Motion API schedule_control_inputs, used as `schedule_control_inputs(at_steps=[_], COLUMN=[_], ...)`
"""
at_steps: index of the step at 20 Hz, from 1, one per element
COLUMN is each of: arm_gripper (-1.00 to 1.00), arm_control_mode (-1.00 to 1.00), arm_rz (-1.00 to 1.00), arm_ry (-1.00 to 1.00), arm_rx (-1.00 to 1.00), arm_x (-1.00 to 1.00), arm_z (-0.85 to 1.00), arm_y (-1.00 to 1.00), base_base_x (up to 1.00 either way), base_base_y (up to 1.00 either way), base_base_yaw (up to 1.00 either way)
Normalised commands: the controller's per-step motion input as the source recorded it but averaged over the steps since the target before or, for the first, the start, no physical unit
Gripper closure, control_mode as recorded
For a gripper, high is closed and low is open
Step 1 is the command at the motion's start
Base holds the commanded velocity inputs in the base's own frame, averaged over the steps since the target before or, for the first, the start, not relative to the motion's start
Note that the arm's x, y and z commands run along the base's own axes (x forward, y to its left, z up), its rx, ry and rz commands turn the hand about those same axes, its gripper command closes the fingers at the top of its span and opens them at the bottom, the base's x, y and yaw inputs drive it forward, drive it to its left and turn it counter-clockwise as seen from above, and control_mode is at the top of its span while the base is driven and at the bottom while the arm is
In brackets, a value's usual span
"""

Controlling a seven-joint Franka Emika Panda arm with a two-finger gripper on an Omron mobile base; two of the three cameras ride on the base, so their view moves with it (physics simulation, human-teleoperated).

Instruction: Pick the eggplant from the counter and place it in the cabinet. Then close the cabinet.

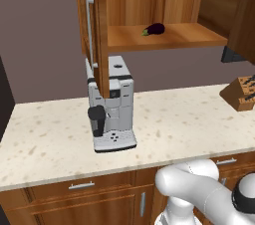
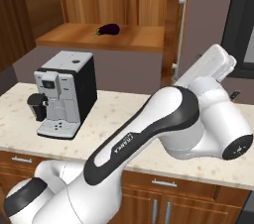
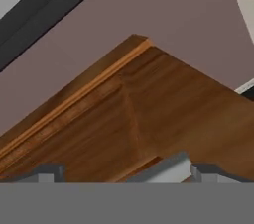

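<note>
At the bottom edge of the hand view, the claw point(image 3: 121, 174) is seen with its two dark finger tips point(image 3: 47, 172) set wide apart and a silver door handle between them. Directly ahead of the claw, a panelled reddish-brown cabinet door point(image 3: 149, 104) is seen close up, running diagonally from lower left to right of frame; whether it is touched cannot be told. Behind it, a mauve wall fills the upper part of that view.

Farther out, the eggplant point(image 1: 154, 30) is found lying on the wooden shelf point(image 1: 184, 37) inside the cabinet point(image 1: 149, 0), in the upper middle of the left base view; it is seen again at upper left of centre in the right base view point(image 2: 107, 29). Both cabinet doors are stood open; one vertical silver bar handle point(image 1: 89, 25) is noted at upper left.

Below the cabinet, a silver and black coffee machine point(image 1: 110, 104) is stood on the bench point(image 1: 45, 139), left of centre. A wooden knife block point(image 1: 243, 93) is seen at the right edge. Drawers with silver handles point(image 1: 81, 185) are noted under the bench.
</note>
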Motion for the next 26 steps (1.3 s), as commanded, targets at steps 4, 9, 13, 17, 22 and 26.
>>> schedule_control_inputs(at_steps=[4,9,13,17,22,26], arm_gripper=[-1.0,-1.0,-1.0,-1.0,-1.0,-1.0], arm_control_mode=[-1.0,-1.0,-1.0,-1.0,-1.0,-1.0], arm_rz=[0.21,0.23,0.2,0.2,0.18,0.15], arm_ry=[0.0,0.05,0.15,0.23,0.32,0.29], arm_rx=[0.0,0.0,0.07,0.11,0.13,0.12], arm_x=[-0.03,0.03,0.46,0.81,1.0,1.0], arm_z=[0.39,0.14,0.05,0.0,0.0,0.0], arm_y=[0.75,0.78,0.56,0.42,0.39,0.37], base_base_x=[0.0,0.0,0.0,0.0,0.0,0.0], base_base_y=[0.0,0.0,0.0,0.0,0.0,0.0], base_base_yaw=[0.0,0.0,0.0,0.0,0.0,0.0])
